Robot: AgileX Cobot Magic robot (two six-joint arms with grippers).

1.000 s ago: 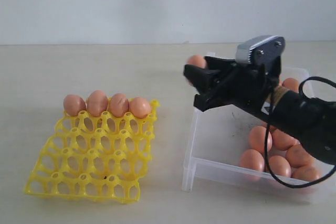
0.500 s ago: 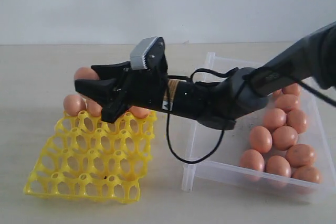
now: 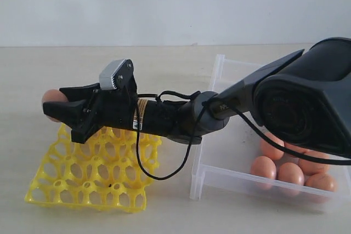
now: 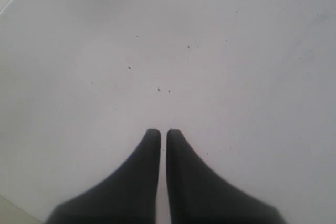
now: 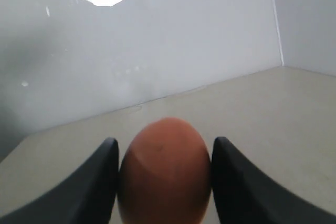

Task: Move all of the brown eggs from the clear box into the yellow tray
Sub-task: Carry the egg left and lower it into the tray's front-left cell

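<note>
Right wrist view: we see our right gripper (image 5: 165, 142) clamping an egg (image 5: 165, 182). Earlier it hung over the box (image 3: 204, 176); now it's above the tray's (image 3: 82, 176) back-left corner, the arm covering its back row, we think. Left gripper (image 4: 163, 132) is closed, empty.

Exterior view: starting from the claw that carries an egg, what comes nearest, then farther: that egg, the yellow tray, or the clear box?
1. The held egg, gripped in the right claw itself.
2. The yellow tray, just beneath the claw.
3. The clear box, off to the right, well apart.
</note>
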